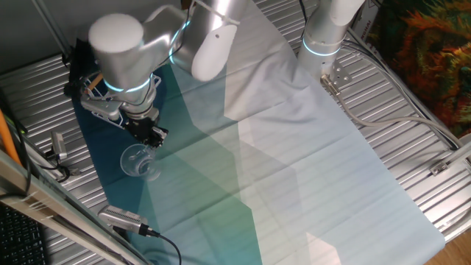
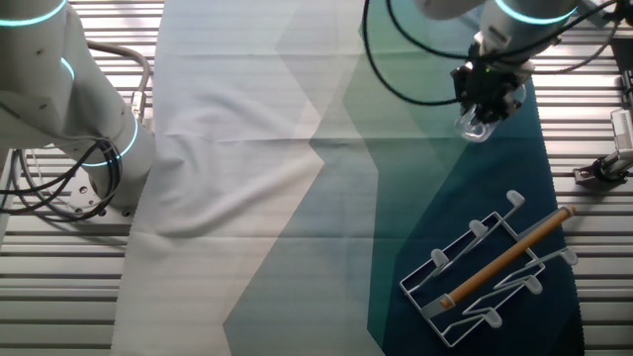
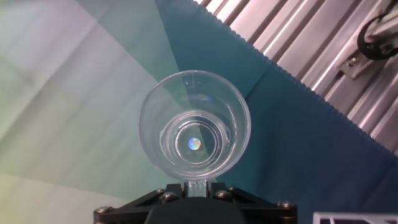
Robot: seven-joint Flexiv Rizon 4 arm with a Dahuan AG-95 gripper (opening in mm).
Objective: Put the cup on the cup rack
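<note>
Over a teal-and-white tablecloth [image 2: 297, 198], the gripper [image 3: 198, 194] clamps the cup [image 3: 194, 134] by its handle (mouth toward the camera), ready for the cup rack [image 2: 492, 272].

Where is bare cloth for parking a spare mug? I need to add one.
The wide pale stretch of cloth between the arm's base and the cup rack is free. The dark end is crowded: rack, plus the pincer holding the cup.

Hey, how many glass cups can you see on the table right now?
1. The only cup is at the dark teal end of the cloth, its handle gripped in the hand. None hang on the cup rack; the arm could be hiding something behind it.
</note>
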